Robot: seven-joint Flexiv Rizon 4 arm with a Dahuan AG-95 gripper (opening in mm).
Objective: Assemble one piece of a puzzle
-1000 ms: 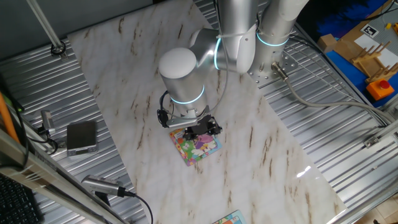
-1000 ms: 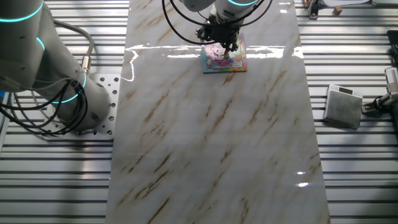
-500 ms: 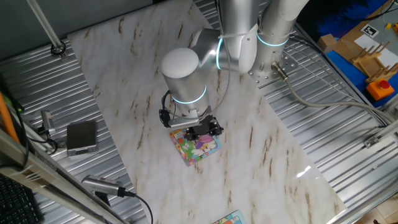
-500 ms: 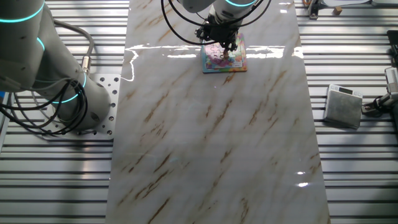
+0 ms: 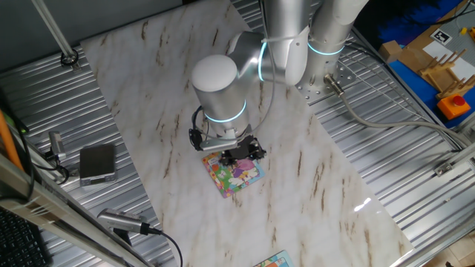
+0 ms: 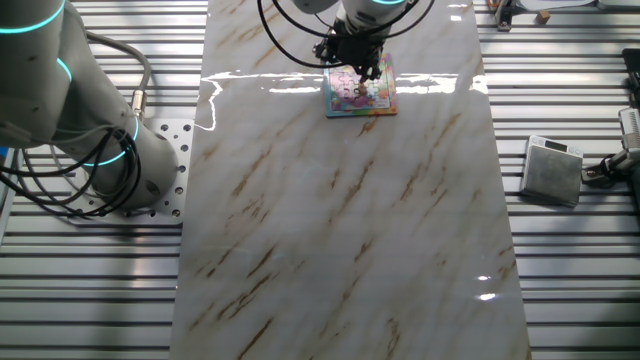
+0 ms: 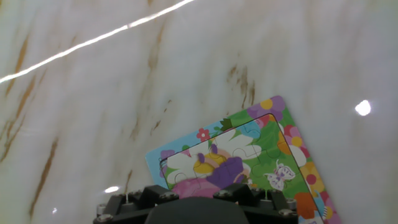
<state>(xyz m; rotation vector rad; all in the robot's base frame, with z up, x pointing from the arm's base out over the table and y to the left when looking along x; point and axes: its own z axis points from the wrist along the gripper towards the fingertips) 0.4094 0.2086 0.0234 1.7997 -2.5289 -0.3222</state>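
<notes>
The puzzle is a small square cartoon board lying flat on the marble table; it also shows in the other fixed view and in the hand view. My gripper hangs right over the board's far edge, also seen in the other fixed view. In the hand view only its black body shows along the bottom, over a pink and purple patch of the board. The fingertips are hidden. I cannot tell the loose piece apart from the board's picture.
A grey box sits on the ribbed metal left of the marble sheet, seen too in the other fixed view. A sliver of another board lies at the bottom edge. The arm's base stands beside the sheet.
The gripper has barely moved. The puzzle has not moved.
</notes>
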